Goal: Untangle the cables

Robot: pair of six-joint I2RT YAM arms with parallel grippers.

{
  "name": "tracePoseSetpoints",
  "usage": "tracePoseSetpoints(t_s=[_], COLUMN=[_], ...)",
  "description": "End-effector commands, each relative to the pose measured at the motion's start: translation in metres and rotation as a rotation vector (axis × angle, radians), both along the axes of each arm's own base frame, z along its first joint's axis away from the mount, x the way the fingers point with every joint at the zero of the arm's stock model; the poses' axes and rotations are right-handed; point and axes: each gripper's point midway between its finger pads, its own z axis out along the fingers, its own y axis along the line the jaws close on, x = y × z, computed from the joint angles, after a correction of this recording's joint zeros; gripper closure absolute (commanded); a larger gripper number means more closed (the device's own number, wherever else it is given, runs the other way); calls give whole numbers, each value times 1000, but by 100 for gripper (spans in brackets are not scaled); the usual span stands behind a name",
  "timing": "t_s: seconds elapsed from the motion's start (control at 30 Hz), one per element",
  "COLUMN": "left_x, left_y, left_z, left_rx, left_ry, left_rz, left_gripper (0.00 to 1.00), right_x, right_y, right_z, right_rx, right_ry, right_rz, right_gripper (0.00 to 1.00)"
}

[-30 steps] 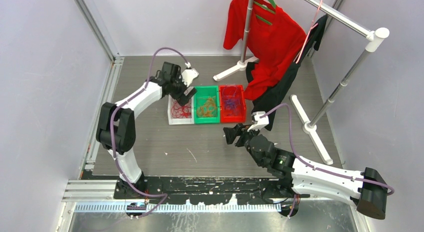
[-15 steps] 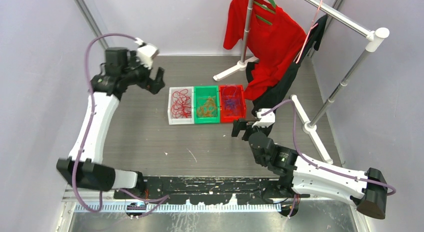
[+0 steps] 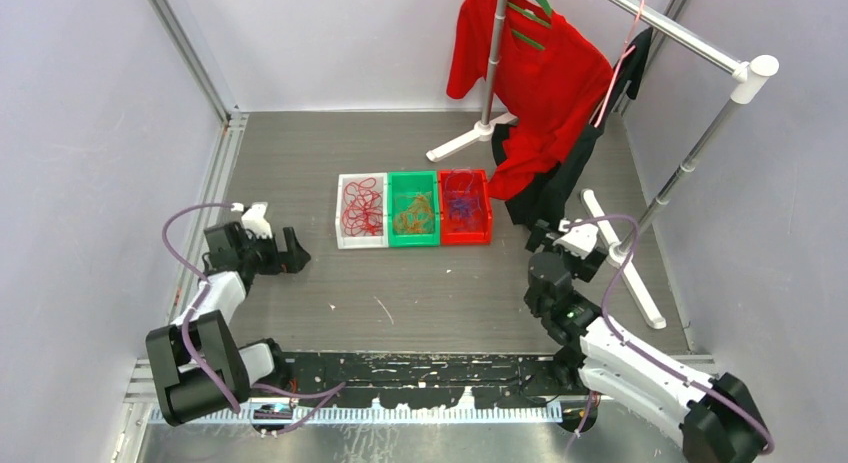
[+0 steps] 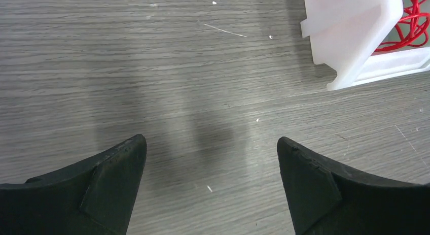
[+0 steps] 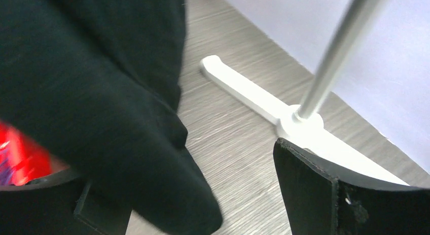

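Observation:
The cables lie sorted in three bins at the table's middle. Red loops (image 3: 360, 209) are in the white bin (image 3: 340, 211), orange loops (image 3: 413, 215) in the green bin (image 3: 393, 209), and purple loops (image 3: 462, 203) in the red bin (image 3: 486, 205). My left gripper (image 3: 293, 253) is open and empty, low over the table, left of the white bin. In the left wrist view the gripper (image 4: 210, 139) faces bare table, with the white bin's corner (image 4: 350, 37) and red loops (image 4: 413, 17) at top right. My right gripper (image 3: 545, 233) is open and empty beside the black garment (image 5: 91, 93).
A clothes rack stands at back right with a red shirt (image 3: 530, 63) and the black garment (image 3: 550, 183) hanging to the table. Its white foot (image 5: 243, 88) and metal pole (image 5: 345, 47) are just ahead of the right gripper. Walls close off both sides.
The left arm has swung from the white bin up to the back left, then down to the near left. The right gripper has moved right, from before the red bin to the black garment.

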Motion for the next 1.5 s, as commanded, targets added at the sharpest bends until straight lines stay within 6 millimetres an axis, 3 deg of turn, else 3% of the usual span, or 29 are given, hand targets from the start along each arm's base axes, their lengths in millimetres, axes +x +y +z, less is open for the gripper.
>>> tracePoseSetpoints(t_s=[0.0,0.13,0.23,0.5,0.67,0.77,0.87,0.97,1.47], left_x=[50,56,68,94,92,94,95,110,108], left_y=[5,6,7,5,-17,-23,-21,-16,-22], left_z=[49,42,43,39,31,27,19,14,13], left_rx=[17,-5,-37,-18,95,123,148,171,189], left_ry=[-364,-380,-410,-481,-542,-603,-514,-463,-450], left_rz=[-4,13,55,134,78,88,99,139,117], left_gripper=[1,1,0,0,1,1,1,1,0], right_x=[9,26,36,90,107,107,113,120,120], right_y=[-41,-83,-98,-76,-64,-58,-49,-60,-59], right_z=[12,-15,-32,-50,-63,-66,-77,-83,-84], right_rx=[85,155,170,77,79,78,53,114,121], right_ry=[-110,-47,-40,24,31,16,38,84,92], right_rz=[-168,-273,-318,-122,-37,14,78,52,77], right_gripper=[0,0,0,0,0,0,0,0,0])
